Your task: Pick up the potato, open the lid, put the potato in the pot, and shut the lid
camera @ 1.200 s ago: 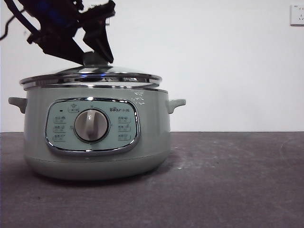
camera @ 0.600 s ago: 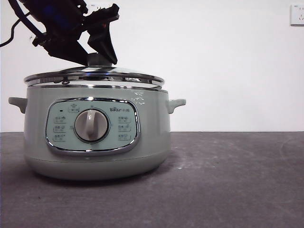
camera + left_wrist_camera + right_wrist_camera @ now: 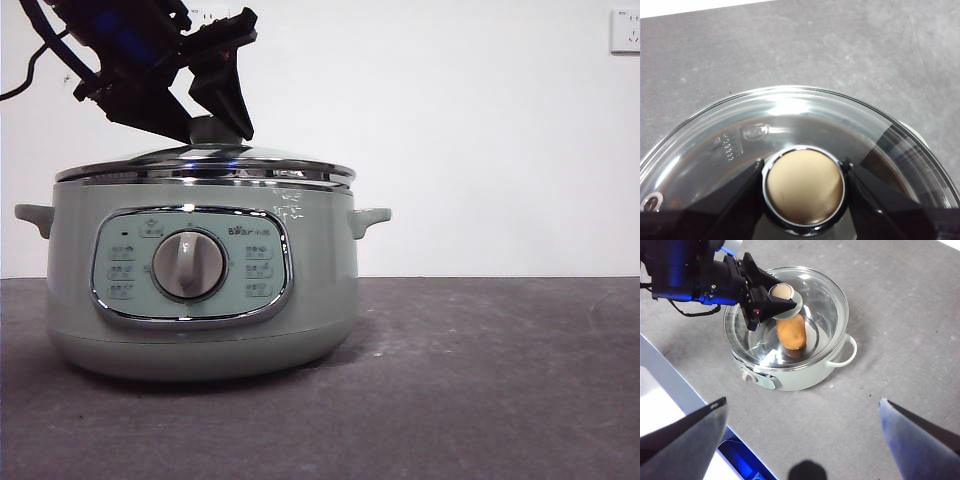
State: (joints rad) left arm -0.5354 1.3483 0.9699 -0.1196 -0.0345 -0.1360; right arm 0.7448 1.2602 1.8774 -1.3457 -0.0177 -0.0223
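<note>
The sage-green pot (image 3: 200,290) stands on the table at the left of the front view. The glass lid (image 3: 205,165) lies level on its rim. My left gripper (image 3: 210,125) comes down from the upper left and is shut on the lid's knob (image 3: 804,186), with one jaw on each side of it. In the right wrist view the orange-brown potato (image 3: 791,332) lies inside the pot (image 3: 795,377) under the glass lid (image 3: 825,305). My right gripper (image 3: 802,440) hangs high above the table in front of the pot, open and empty.
Dark grey tabletop (image 3: 480,380) stretches to the right of the pot. A white wall with a socket (image 3: 625,30) stands behind. A pale table edge and a blue part (image 3: 740,455) lie near the right gripper.
The lid, tilted and offset to the left before, has moved right and down and now sits level on the pot's rim. The left gripper moved with it.
</note>
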